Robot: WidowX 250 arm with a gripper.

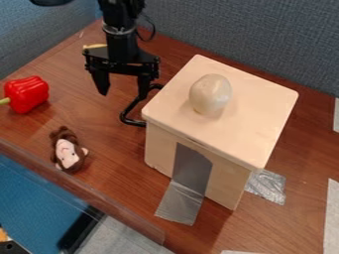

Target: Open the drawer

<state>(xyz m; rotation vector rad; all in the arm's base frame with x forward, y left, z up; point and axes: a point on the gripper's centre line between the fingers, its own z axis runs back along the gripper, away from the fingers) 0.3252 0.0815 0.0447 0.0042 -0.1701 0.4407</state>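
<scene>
Beside the pale wooden box [228,110], an open gripper at the handle

Next to the box's handle side, the black two-finger gripper [123,96] hangs with its jaws spread and nothing between them. One fingertip overlaps the upper part of the bent black bar handle [124,117]; whether they touch cannot be told. The drawer is set in that same side of the box, its front turned too edge-on to judge whether any gap has begun.

The step in hand looks to be catching the handle. The robot would do well to lower one finger into the space between bar and box, then draw straight out, away from the box and level with the table. A pull that is skewed or tilted upward could bind the drawer or slip off the bar. Too hard a tug might shift the box and roll the smooth, pale, rounded object [210,94] resting on its top.

Strips of silver tape [180,204] run from the box's base onto the brown wood-grain table [116,191], and probably help anchor it. Out from the handle side lie a shiny red toy pepper [27,94] and a brown plush monkey head [67,153], both apart from the box. Behind the box rises a blue-grey fabric partition [245,39].
</scene>
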